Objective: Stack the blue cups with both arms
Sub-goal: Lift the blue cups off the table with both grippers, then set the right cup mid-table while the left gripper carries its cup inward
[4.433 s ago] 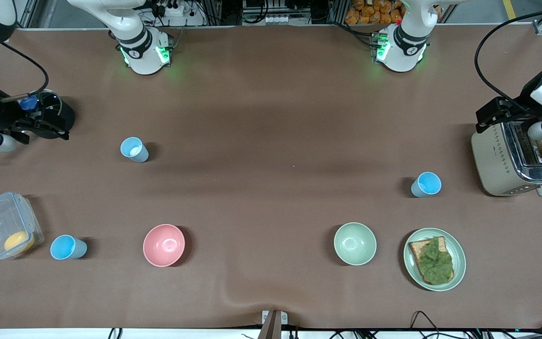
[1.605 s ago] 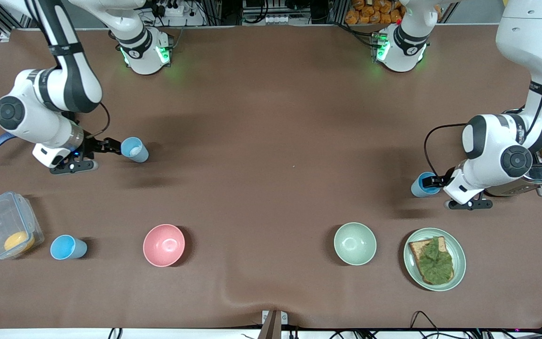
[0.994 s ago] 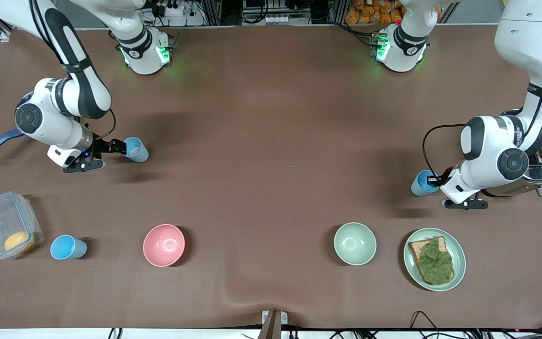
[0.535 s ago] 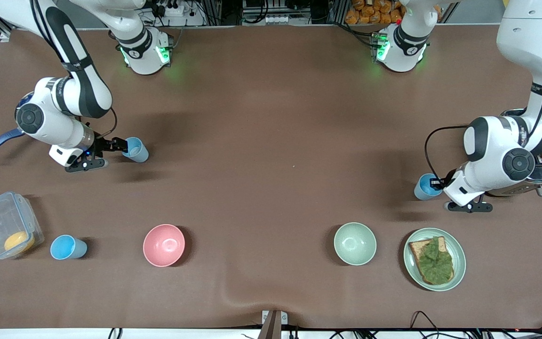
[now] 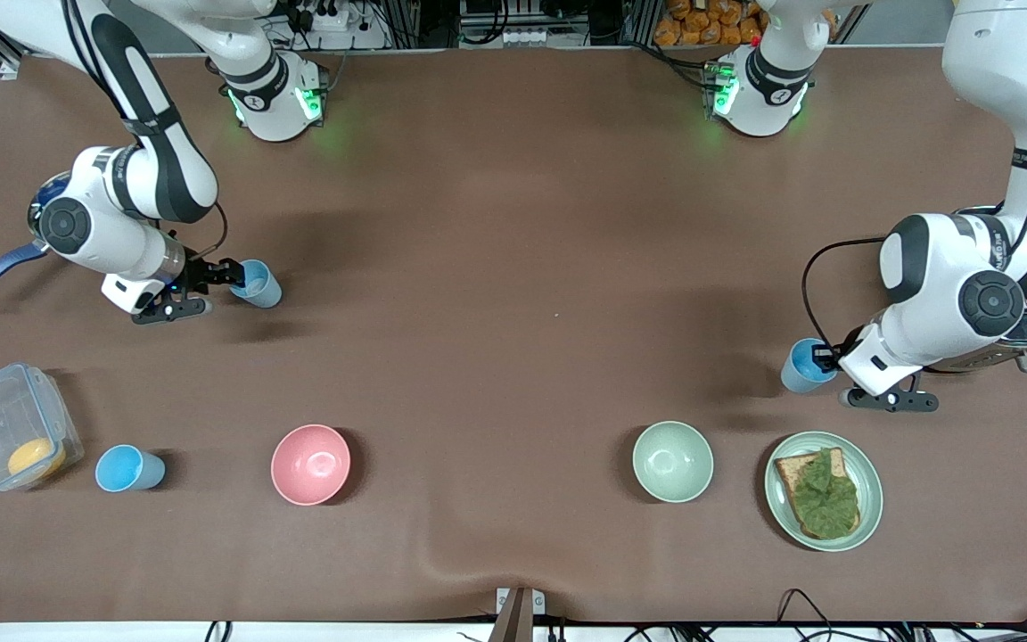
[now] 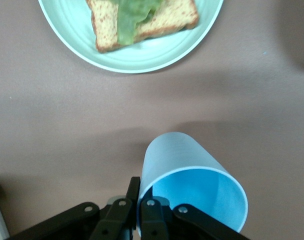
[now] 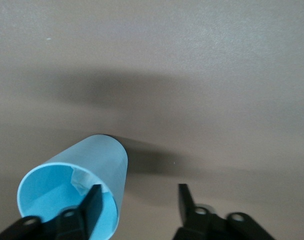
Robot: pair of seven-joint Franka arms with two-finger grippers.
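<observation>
Left gripper [image 5: 824, 358] clamped on sky-blue cup [image 5: 802, 366] rim beside toaster [image 5: 1013, 330]; right gripper [image 5: 230, 276] spread wide, one finger [image 7: 92, 202] inside pale blue cup [image 5: 256, 283].

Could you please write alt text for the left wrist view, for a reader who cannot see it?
The left claw pinches the rim of a sky blue cup over the brown table, near a pale green plate of toast with lettuce.

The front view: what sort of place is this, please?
Probably a robotics lab set up like a kitchen: two arms fixed to a brown-covered table, with a toaster, a plate of toast and the blue cups.
</observation>
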